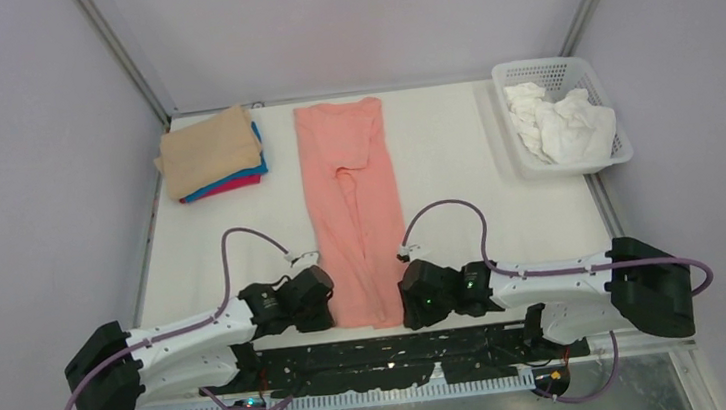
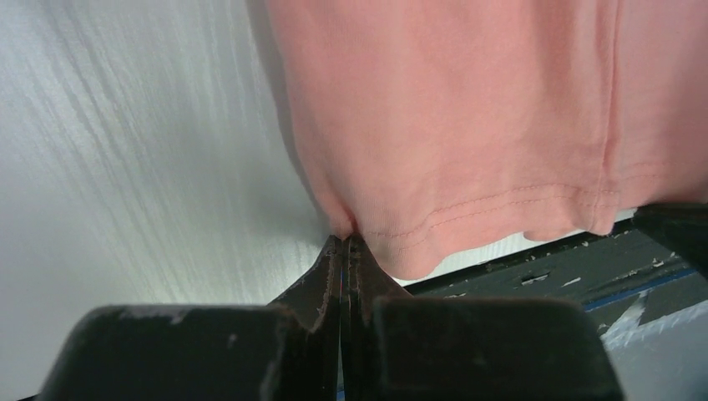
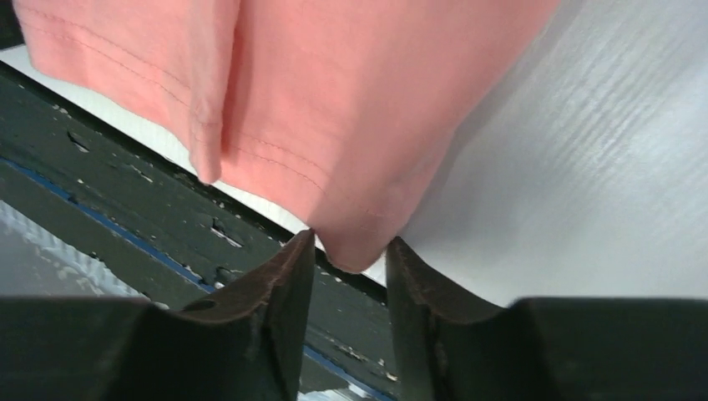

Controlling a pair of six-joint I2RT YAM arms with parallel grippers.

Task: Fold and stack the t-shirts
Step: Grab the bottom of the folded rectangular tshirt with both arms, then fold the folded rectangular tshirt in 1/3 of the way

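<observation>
- Salmon-pink shirt (image 1: 351, 206), a long strip, runs from near edge to far edge, hem nearest.
- Left gripper (image 2: 344, 242) pinches its hem corner.
- Right gripper (image 3: 350, 242), fingers slightly parted, straddles the other corner.

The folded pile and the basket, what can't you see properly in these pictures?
Top view: the tan shirt covers the blue shirt and magenta shirt; only edges show.
Top view: white cloth in the basket is too crumpled and small to count.
Top view: fingertips of the left gripper and right gripper hide under their wrists.
Wrist views: frame edges cut off the salmon-pink shirt beyond its hem.
</observation>
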